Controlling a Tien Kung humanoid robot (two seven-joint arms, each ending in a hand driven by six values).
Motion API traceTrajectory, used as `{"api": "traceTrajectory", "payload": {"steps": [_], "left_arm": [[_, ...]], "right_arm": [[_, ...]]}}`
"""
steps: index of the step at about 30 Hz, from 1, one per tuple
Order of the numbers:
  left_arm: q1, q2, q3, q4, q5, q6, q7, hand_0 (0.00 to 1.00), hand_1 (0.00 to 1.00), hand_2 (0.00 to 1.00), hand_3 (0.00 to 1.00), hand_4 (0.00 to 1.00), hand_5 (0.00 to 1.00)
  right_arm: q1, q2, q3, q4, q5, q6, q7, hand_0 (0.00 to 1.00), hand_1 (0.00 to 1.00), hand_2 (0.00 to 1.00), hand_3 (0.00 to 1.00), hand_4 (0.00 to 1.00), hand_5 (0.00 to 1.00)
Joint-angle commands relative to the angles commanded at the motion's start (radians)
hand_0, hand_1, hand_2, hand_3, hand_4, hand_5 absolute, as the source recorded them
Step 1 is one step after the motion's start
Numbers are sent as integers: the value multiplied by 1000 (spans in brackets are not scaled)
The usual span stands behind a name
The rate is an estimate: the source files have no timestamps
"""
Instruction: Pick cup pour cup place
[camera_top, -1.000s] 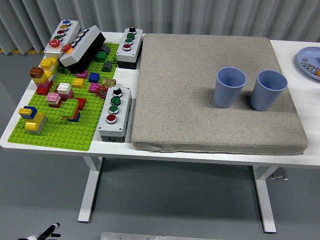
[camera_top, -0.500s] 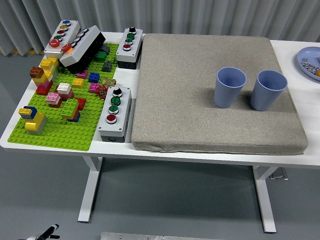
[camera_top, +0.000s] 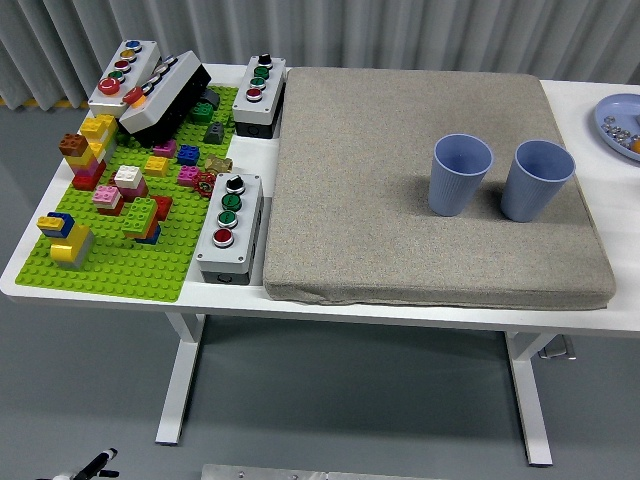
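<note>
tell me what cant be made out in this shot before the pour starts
Head view only:
- Contents of the two blue cups and: the angle shows only the rims and part of the inner walls.
- Blue plate: cut off by the right edge, its small items too tiny to identify.
- Right robot hand: out of frame.
- Button box labels: too small to read.

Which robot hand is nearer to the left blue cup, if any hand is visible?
Cannot tell: only the left hand's fingertips are in view. The left blue cup stands on the grey mat, with no arm over the table.
</note>
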Motion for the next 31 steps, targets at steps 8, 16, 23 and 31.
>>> {"api": "traceTrajectory", "payload": {"steps": [8, 16, 23, 31], "left_arm": [[4, 0, 9, 0, -13, 0, -2, 867, 851, 858, 770, 630, 958], [6, 1, 23, 0, -26, 0, -5, 866, 851, 858, 771, 628, 957], [7, 1, 25, 0, -27, 0, -6, 866, 850, 857, 771, 627, 959], [3, 2, 22, 0, -24, -1, -6, 866, 849, 857, 771, 628, 959]], "right_arm": [[-2, -1, -11, 30, -7, 0, -4, 856, 722, 704, 742, 824, 998], [-5, 0, -20, 36, -8, -1, -5, 856, 723, 705, 742, 818, 998], [-5, 2, -20, 35, -5, 0, -5, 860, 723, 705, 742, 818, 998], [-4, -2, -14, 34, -6, 0, -6, 862, 723, 706, 742, 817, 998]]}}
